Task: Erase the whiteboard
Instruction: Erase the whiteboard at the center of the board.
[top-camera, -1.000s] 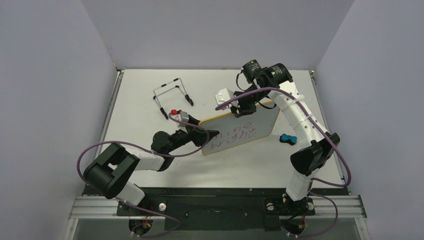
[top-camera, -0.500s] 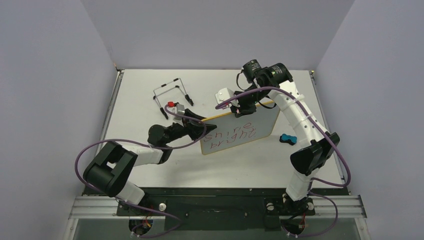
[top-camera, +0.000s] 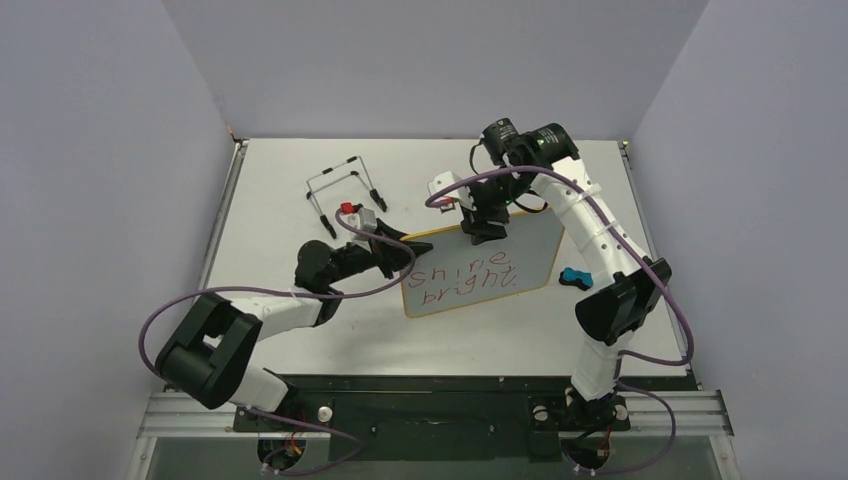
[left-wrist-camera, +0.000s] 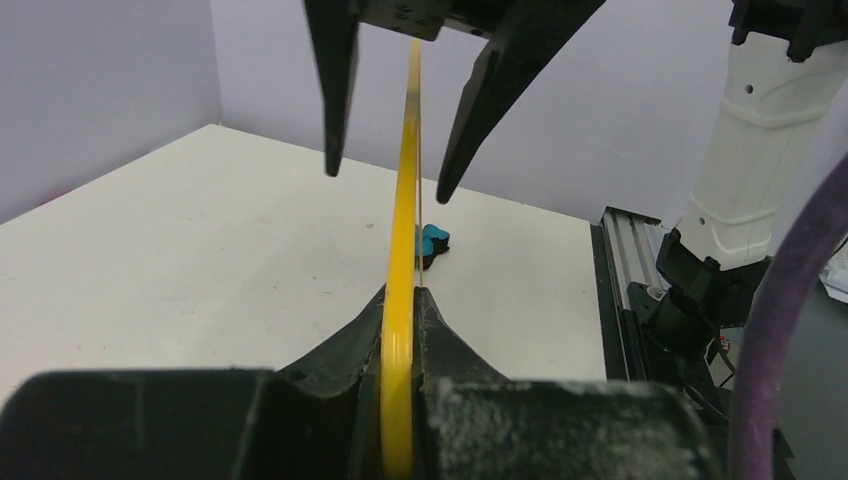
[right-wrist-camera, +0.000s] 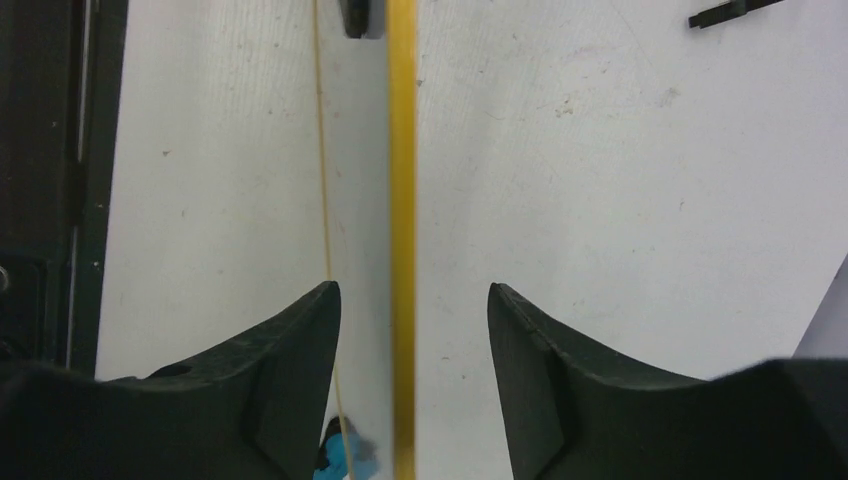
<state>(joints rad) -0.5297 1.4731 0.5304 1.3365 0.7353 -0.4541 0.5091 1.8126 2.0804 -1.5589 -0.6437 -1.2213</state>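
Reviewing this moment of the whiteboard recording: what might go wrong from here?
1. Only the left gripper clamps the whiteboard, and only at one edge. The right gripper straddles the far edge with its jaws apart, so the board may pivot or slip.
2. If the board drops, its corner could knock the blue eraser lying close by on the table.
3. Wiping pressure on the red writing could twist the board out of that single grip.

- There's the whiteboard (top-camera: 530, 250): glossy white face, red handwriting, thin yellow frame.
- The eraser (top-camera: 574, 277) shows bright blue, a touch of black.
- The wire stand (top-camera: 345, 190) is silver-grey with black ends.
- The desk (top-camera: 280, 190) is off-white, faintly speckled.
- The cables (top-camera: 215, 292) are purple.
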